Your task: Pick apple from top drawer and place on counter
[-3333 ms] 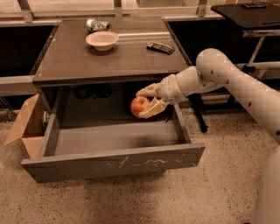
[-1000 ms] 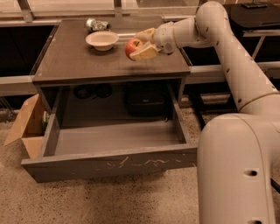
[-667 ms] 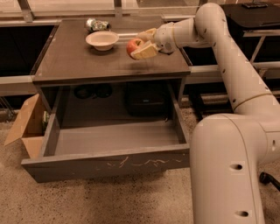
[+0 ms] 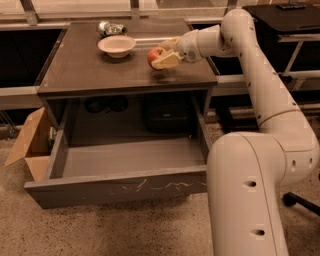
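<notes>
Camera view is showing the gripper (image 4: 164,55) hovering low over the dark grey-brown counter (image 4: 100,70), its tan fingers (image 4: 168,60) clasping the small red-yellow apple (image 4: 153,55) near a pale shallow bowl (image 4: 116,46); the grey top drawer (image 4: 125,186) is standing open.

Office or lab test area, not a home: speckled hard floor (image 4: 125,230), grey-brown counter (image 4: 100,72) with pulled-out top drawer (image 4: 120,187), black desk (image 4: 285,15) on thin legs at right, chair caster (image 4: 290,199) by the robot base, open cardboard box (image 4: 30,145) on the floor at left. Claw (image 4: 161,56) over the counter's right side, gripping the apple (image 4: 153,54).
</notes>
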Tool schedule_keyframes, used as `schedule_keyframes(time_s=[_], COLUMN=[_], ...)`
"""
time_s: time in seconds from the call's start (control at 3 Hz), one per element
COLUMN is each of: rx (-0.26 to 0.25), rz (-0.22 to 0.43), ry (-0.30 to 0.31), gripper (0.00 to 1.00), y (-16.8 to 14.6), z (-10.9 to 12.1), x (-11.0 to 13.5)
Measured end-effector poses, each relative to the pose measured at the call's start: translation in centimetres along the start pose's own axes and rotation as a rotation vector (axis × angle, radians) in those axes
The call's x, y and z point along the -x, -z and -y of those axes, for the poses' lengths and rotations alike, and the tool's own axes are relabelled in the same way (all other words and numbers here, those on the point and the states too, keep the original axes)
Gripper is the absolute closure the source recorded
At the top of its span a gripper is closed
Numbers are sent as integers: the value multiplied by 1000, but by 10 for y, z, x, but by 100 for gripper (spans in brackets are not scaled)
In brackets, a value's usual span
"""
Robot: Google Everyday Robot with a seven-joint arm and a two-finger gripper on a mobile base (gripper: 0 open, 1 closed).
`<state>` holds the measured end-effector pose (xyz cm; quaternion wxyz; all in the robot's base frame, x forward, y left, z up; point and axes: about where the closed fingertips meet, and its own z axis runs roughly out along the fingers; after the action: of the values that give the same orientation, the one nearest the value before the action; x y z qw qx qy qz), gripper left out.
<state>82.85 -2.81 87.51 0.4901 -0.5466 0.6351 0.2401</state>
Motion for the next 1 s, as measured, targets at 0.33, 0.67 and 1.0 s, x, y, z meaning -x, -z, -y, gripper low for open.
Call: schedule_keyframes(time_s=[0.33,0.67,1.0], rx=[-1,0,0], rz=[-19,-37,-40], ry=[-35,-76,-91], gripper=[100,82,59], y=[-3,-6,-5], z=[3,6,7], x=[-10,-22,-25])
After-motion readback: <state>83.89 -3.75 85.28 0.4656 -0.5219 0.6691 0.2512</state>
